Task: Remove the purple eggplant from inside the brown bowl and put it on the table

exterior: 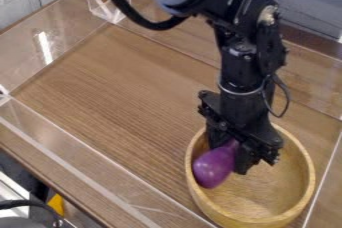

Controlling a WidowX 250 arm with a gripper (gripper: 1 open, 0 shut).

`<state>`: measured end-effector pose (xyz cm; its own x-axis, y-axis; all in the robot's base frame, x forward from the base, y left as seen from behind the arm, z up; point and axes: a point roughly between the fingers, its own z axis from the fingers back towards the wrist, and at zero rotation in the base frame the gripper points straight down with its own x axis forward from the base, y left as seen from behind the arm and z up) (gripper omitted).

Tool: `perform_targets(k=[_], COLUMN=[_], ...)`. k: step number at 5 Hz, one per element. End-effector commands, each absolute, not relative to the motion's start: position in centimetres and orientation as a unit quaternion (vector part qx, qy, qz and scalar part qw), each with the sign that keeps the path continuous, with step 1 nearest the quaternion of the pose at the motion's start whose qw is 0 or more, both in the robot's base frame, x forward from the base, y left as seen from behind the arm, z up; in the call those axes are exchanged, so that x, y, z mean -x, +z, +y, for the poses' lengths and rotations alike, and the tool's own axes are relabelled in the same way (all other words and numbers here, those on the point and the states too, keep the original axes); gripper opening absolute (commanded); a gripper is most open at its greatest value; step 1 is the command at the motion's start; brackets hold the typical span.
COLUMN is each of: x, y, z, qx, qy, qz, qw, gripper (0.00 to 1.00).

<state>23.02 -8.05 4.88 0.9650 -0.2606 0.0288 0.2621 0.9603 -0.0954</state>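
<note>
The table [114,97] is the widest thing before me, brown wood grain with darker streaks running across it, and most of its bare top lies to the left of the view

Clear walls [40,34] border it, and my own dark arm comes down from the top of the view, with a black cable looping beside it

Beneath me is the brown bowl [311,177], round and light tan with a thick rim, sitting near the lower right of the view

My claw [238,144] is low over the bowl, its jaws closed in on the upper end of the eggplant as far as I can make out, though my own fingers hide part of that grip

The purple eggplant [211,169] is the smallest of the task's things, glossy, slanting out from under my fingers, at the left side of the bowl and within its rim; I cannot tell whether it touches the wood

As I judge it, the grasp is made and the taking out is not: I have yet to lift the eggplant over the rim, carry it across to the table, lower it and let go

As for brands, labels or writing, I can read none anywhere, on the bowl, the walls or myself
</note>
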Motion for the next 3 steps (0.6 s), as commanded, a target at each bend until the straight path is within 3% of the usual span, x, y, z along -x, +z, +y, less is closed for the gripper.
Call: perform_targets(k=[1,3], x=[-23.01,-22.67], y=[5.96,5.61], z=[-7.33,-6.46], qx=[0.052,0.049], qy=[-0.125,-0.11], qz=[-0.03,-0.035], qw=[0.99,0.992], gripper=[0.0,0.0])
